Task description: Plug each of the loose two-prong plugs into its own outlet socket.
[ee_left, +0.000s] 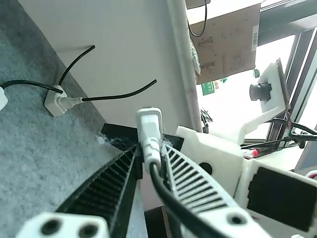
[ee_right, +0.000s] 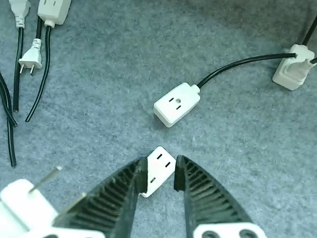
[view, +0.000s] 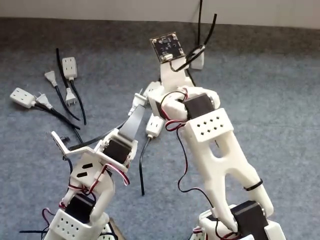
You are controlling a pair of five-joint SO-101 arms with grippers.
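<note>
Single grasp, parts apart.
Left gripper (ee_left: 151, 154) clamps plug (ee_left: 149, 124); right gripper (ee_right: 161, 171) is empty; plug prongs near socket, not touching.

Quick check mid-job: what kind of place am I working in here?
Probably an indoor office or workshop room: the work surface is grey carpet running up to a plain white wall, with a cardboard box and a bright window behind.

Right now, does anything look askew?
The outlet socket below the right gripper lies on the carpet, slots facing its wrist camera, while the plug in the left gripper aims its prongs across rather than into them, seemingly misaligned.
</note>
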